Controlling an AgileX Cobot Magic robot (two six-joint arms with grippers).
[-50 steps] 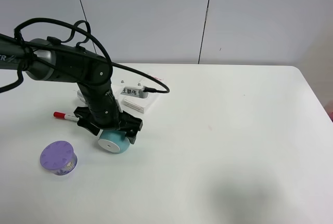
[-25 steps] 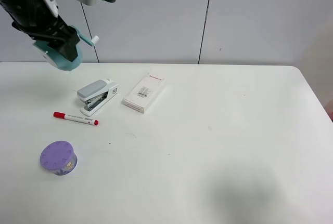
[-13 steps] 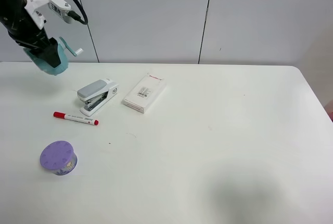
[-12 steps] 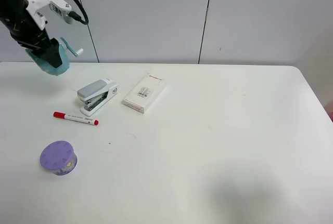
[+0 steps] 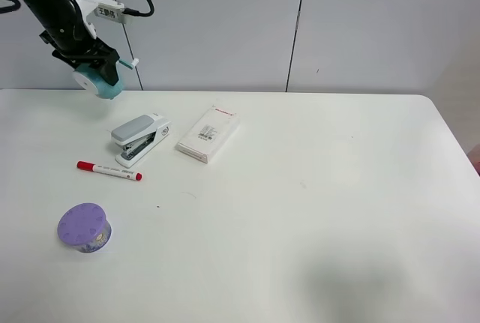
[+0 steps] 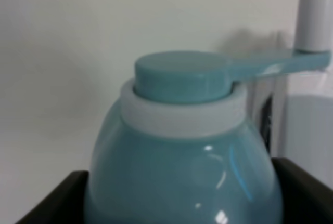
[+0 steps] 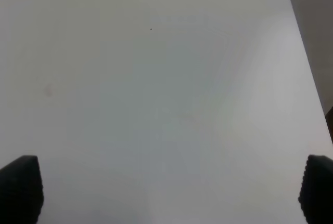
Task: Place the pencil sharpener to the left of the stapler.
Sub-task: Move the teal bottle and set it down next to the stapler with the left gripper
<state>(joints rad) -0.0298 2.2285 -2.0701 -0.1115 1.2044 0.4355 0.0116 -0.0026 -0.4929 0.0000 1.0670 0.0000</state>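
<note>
The teal pencil sharpener (image 5: 100,82) hangs in the air at the far left, above the back of the table, with my left gripper (image 5: 90,76) shut on it. Up close in the left wrist view the pencil sharpener (image 6: 182,167) fills the frame between the two dark fingers (image 6: 57,198), its crank handle (image 6: 312,21) sticking out to one side. The white stapler (image 5: 139,138) with its grey top arm lies on the table below and to the right of the held sharpener. My right gripper (image 7: 166,193) is open over bare white table; it does not show in the exterior high view.
A red-capped marker (image 5: 109,171) lies in front of the stapler. A flat white box (image 5: 208,134) sits to the stapler's right. A round purple container (image 5: 85,227) stands near the front left. The white table (image 5: 337,210) stretches right.
The left arm lifted the sharpener off the table, carried it up to the far left, and has now shifted it slightly right, toward the stapler.
</note>
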